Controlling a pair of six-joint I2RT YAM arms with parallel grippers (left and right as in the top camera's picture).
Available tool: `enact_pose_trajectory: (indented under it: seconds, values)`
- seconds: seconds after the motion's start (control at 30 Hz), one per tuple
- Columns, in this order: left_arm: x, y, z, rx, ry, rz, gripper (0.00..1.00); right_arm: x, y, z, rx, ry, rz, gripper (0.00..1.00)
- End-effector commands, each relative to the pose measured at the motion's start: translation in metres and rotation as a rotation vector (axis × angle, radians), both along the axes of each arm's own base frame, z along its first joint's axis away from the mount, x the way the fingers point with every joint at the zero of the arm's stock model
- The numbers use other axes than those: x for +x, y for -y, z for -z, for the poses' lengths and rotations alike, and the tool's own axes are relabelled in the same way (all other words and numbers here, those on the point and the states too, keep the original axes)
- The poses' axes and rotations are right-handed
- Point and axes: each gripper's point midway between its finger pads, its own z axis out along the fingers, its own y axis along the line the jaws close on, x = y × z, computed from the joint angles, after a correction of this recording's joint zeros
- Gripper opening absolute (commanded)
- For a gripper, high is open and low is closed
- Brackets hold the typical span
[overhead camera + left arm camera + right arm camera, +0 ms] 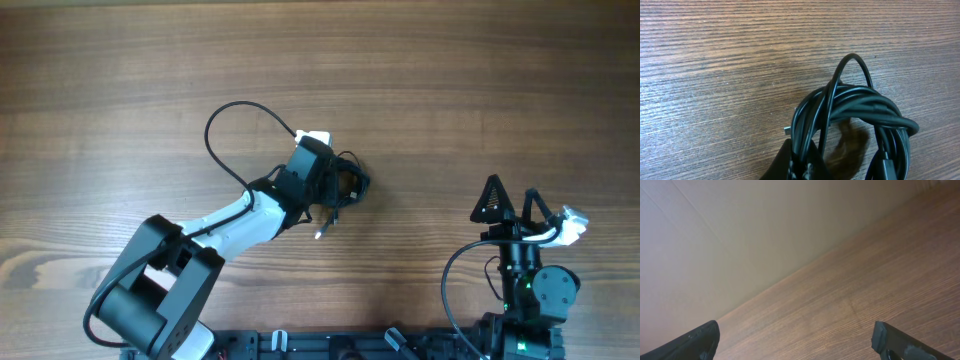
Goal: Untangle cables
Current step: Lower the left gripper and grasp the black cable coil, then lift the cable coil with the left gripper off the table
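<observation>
A: Where are the cables (860, 107) sitting?

B: They are bunching into 1 tangled black bundle near the middle of the wooden table (120, 80) — the left gripper (338, 190) is pinching strands at the bundle's edge, its jaws closed on them.

A: And the other arm?

B: The right gripper (510, 195) is hanging well apart, near the table's front-right edge, its 2 fingers (695, 340) standing wide — gripping nothing.
</observation>
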Motion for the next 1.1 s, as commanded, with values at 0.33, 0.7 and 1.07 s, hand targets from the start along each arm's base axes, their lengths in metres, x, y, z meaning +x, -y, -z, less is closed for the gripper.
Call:
enact_pose_trajectory:
  seconds: [0.33,0.7,1.07]
  values:
    - [0.002,-0.004,-0.009,-0.011,0.005,-0.051,0.04,0.0,-0.002,0.0,-0.01,0.002,-0.012,1.0]
    - [-0.011,-0.101,-0.064,0.048,0.015,-0.643,0.04,0.0,-0.002,0.0,-0.01,0.002,-0.012,1.0]
    - [-0.019,-0.114,-0.048,0.222,-0.05,-0.375,1.0,0.0,-0.002,0.0,-0.01,0.002,-0.012,1.0]
